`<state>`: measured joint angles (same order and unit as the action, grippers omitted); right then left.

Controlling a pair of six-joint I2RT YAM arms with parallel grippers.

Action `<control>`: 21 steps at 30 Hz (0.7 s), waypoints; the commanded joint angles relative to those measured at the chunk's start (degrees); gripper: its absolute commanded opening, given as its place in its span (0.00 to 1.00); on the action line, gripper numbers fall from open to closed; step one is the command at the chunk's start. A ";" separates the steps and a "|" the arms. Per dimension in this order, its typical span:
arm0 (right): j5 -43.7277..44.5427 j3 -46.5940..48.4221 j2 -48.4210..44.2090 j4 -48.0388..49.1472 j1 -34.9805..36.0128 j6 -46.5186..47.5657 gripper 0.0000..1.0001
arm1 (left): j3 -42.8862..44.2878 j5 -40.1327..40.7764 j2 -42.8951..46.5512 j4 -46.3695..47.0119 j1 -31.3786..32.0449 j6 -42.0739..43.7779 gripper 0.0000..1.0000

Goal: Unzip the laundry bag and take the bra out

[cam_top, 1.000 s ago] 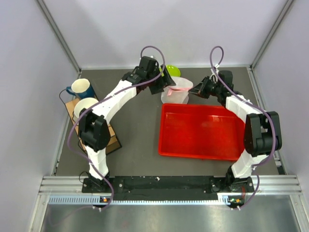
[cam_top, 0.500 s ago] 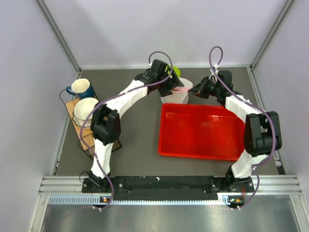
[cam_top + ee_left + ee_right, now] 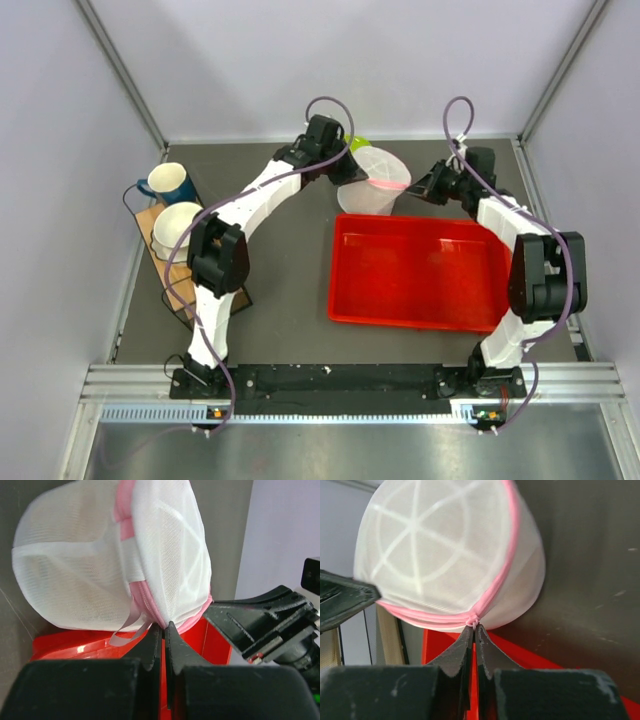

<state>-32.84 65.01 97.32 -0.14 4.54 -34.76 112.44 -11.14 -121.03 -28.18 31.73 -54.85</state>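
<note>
The laundry bag (image 3: 375, 180), a round white mesh pouch with pink zipper trim, hangs between my two grippers above the far edge of the red tray. My left gripper (image 3: 347, 172) is shut on the pink trim (image 3: 150, 611) at the bag's left side, fingertips pinched together (image 3: 164, 626). My right gripper (image 3: 420, 186) is shut on the small pink zipper pull (image 3: 475, 620) at the bag's right side. In the right wrist view the bag's dome (image 3: 440, 545) shows its ribbed mesh. The bra is hidden; no part of it shows through the mesh.
A red tray (image 3: 415, 275) lies just in front of the bag. A lime-green plate (image 3: 358, 144) peeks out behind it. At the left, a blue mug (image 3: 168, 184) and a white cup (image 3: 178, 222) sit on a wooden stand. Walls close in on three sides.
My left gripper moved right to the bag and shut on its pink trim. The bag now sits tilted between both grippers. The right arm shifted slightly right.
</note>
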 commanded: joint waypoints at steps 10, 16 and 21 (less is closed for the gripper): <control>-1.35 0.47 -3.18 0.23 -0.15 2.60 0.00 | 18.51 -9.79 -10.09 0.15 -5.80 7.57 0.00; 1.46 -1.12 -4.16 4.79 3.90 -3.81 0.00 | 19.83 -7.42 -9.93 -2.30 -5.71 8.88 0.78; 2.08 -0.86 -2.57 8.57 4.87 -8.65 0.00 | 10.72 -1.26 1.02 -4.08 -5.62 11.25 0.86</control>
<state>-31.92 64.16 96.01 2.31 8.80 -39.03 128.49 -17.61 -131.74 -31.64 26.26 -46.30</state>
